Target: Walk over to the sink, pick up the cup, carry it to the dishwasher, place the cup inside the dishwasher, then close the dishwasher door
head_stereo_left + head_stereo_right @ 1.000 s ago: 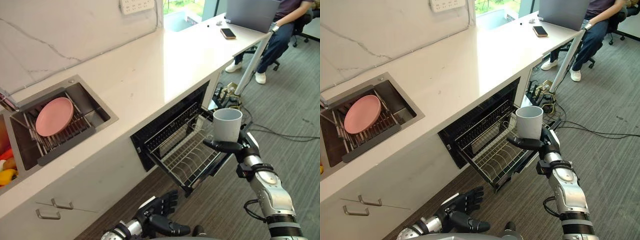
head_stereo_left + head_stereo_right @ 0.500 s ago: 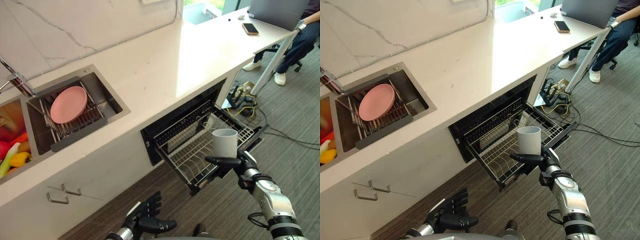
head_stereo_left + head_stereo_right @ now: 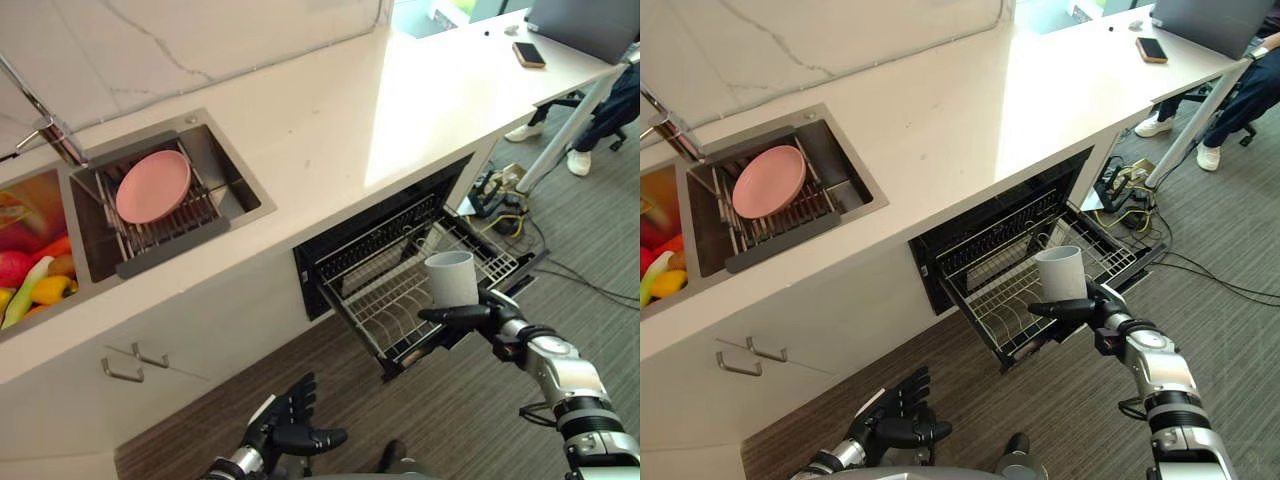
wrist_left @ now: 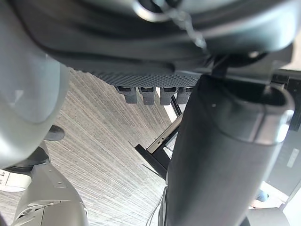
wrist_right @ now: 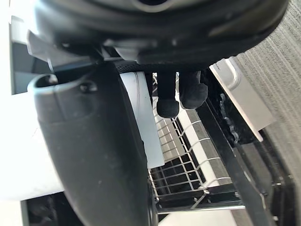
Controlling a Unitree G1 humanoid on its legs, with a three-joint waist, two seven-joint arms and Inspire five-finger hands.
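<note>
The robot's left hand hangs idle at 6 o'clock, low over the carpet, fingers loose and spread, holding nothing. At 4 o'clock the right hand is clasped around the pale grey cup, thumb on one side and fingers on the other. The right wrist view confirms this, with the cup's wall pinched between them. The cup is upright, mouth up, carried over the outer end of the pulled-out wire rack and apparently not resting on it.

The step in hand appears to be the placing. The carry looks done, and the dishwasher stands open under the desk, its rack holding no dishes that can be made out. The next move likely calls for lowering the cup between the wires until it bears weight, opening the fingers, and drawing the arm clear. The rack then goes in and the door is shut.

Farther back, at 10 o'clock, the sink holds a pink plate lying on a slatted drainer. The basin beside it, at 9 o'clock, carries fruit and vegetables. At 1 o'clock a phone lies on the far end of the desk, and a seated person's shoes show beyond.
</note>
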